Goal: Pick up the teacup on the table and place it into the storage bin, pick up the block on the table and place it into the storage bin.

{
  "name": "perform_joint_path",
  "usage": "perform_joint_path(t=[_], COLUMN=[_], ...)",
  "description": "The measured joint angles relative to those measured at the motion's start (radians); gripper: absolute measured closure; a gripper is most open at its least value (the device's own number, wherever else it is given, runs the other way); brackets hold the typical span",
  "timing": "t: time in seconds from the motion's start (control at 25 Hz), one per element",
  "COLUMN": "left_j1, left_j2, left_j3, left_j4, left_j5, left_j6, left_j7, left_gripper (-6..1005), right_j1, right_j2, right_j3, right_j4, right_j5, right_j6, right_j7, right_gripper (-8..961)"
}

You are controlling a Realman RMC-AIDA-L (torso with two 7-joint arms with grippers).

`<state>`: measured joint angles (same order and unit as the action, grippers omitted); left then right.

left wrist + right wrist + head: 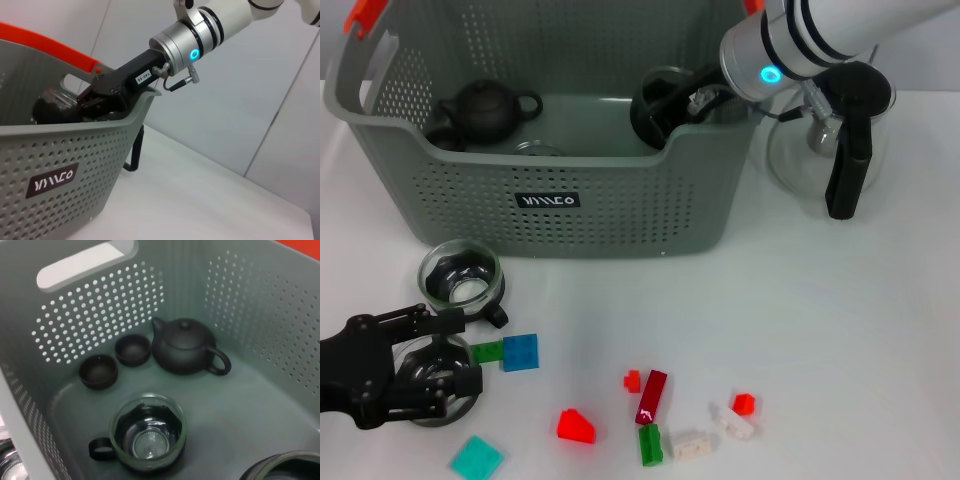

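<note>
Head view: clear glass teacup [461, 279] (black-handled) stands upright.

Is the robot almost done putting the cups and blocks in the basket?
Not yet. One glass teacup already sits in the storage bin, where the right hand reaches in. The left hand is above a second teacup on the table; a third teacup waits nearby. Blocks like the blue block are all outside.
</note>
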<state>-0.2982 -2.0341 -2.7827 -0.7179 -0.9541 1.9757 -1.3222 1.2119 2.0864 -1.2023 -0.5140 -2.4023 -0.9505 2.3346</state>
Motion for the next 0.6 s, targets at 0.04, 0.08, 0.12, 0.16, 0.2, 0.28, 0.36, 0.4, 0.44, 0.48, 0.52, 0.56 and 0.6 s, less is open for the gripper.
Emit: perform_joint_path(t=[0.04, 0.08, 0.12, 0.16, 0.2, 0.28, 0.36, 0.4, 0.44, 0.48, 0.52, 0.56, 0.6], left_j1=[0.001, 0.001, 0.001, 0.001, 0.001, 0.002, 0.002, 0.002, 0.003, 0.003, 0.003, 0.004, 0.004], left_j2=[0.000, 0.000, 0.000, 0.000, 0.000, 0.000, 0.000, 0.000, 0.000, 0.000, 0.000, 0.000, -0.001], left_j3=[0.000, 0.000, 0.000, 0.000, 0.000, 0.000, 0.000, 0.000, 0.000, 0.000, 0.000, 0.000, 0.000], left_j4=[0.000, 0.000, 0.000, 0.000, 0.000, 0.000, 0.000, 0.000, 0.000, 0.000, 0.000, 0.000, 0.000], left_j5=[0.000, 0.000, 0.000, 0.000, 0.000, 0.000, 0.000, 0.000, 0.000, 0.000, 0.000, 0.000, 0.000], left_j6=[0.000, 0.000, 0.000, 0.000, -0.001, -0.001, -0.001, -0.002, -0.002, -0.002, -0.002, -0.002, -0.002], left_j7=[0.000, 0.000, 0.000, 0.000, 0.000, 0.000, 0.000, 0.000, 0.000, 0.001, 0.001, 0.001, 0.001], left_gripper=[133, 133, 133, 133, 133, 133, 133, 133, 133, 134, 134, 134, 134], right_j1=[-0.002, -0.004, -0.005, -0.006, -0.006, -0.006, -0.006, -0.008, -0.008, -0.009, -0.009, -0.009, -0.009], right_j2=[0.000, 0.000, 0.000, 0.000, 0.000, 0.000, 0.000, 0.001, 0.001, 0.002, 0.002, 0.003, 0.003], right_j3=[-0.001, -0.002, -0.002, -0.002, -0.002, -0.002, -0.002, -0.002, -0.002, -0.002, -0.002, -0.002, -0.002], right_j4=[0.000, 0.000, 0.000, 0.000, 0.000, 0.000, 0.000, -0.001, -0.001, -0.003, -0.005, -0.005, -0.006], right_j5=[0.000, 0.000, 0.000, 0.000, 0.000, 0.000, 0.000, 0.000, 0.000, 0.000, 0.000, 0.000, 0.000], right_j6=[0.000, 0.000, -0.001, -0.001, -0.002, -0.007, -0.011, -0.013, -0.013, -0.013, -0.014, -0.014, -0.014], right_j7=[0.000, 0.000, 0.000, 0.000, 0.000, 0.000, 0.000, 0.000, 0.000, 0.000, 0.000, 0.001, 0.001], right_gripper=[792, 791, 790, 789, 788, 785, 783, 782, 781, 780, 778, 777, 776])
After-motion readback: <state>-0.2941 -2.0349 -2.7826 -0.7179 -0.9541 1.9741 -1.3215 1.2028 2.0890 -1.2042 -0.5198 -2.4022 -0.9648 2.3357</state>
